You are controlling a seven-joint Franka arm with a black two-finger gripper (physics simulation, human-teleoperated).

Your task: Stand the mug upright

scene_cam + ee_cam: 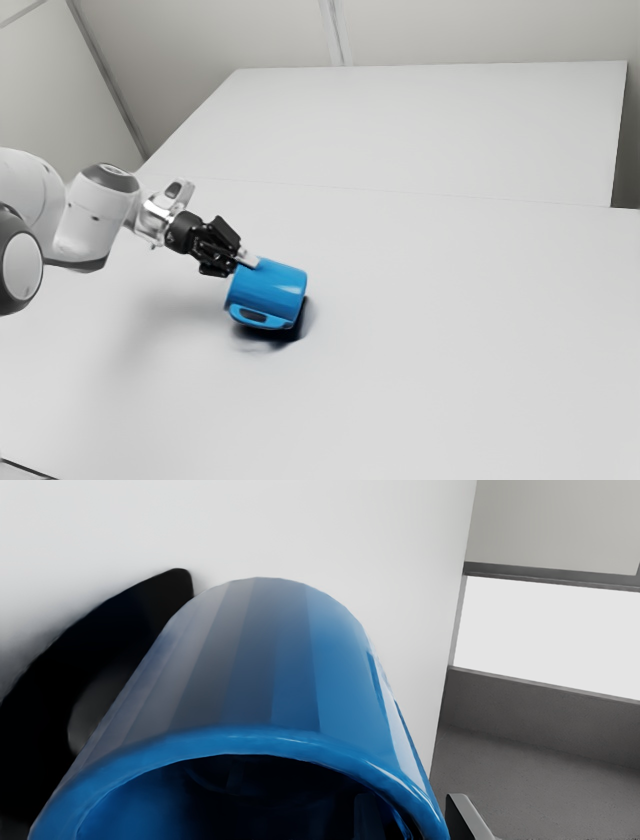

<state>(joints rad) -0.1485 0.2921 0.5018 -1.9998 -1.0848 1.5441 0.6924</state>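
Note:
The black gripper (246,260) reaches down from the exterior view's left to the open end of the blue mug (270,287). The mug is on its side, with its handle (257,317) low on the side facing that camera and its base away from the hand. In the wrist view, the mug (280,670) shows its rim and dark opening towards the hand. The gripper (411,817) is shut on the mug's wall, one finger inside the opening and the other outside. Whether the mug touches the table is unclear.
The broad white table (440,320) extends around the mug, with the mug's dark shadow beneath it. A grey wall (480,30) stands behind the table's far edge, and a dark cable lies at the exterior view's lower left corner.

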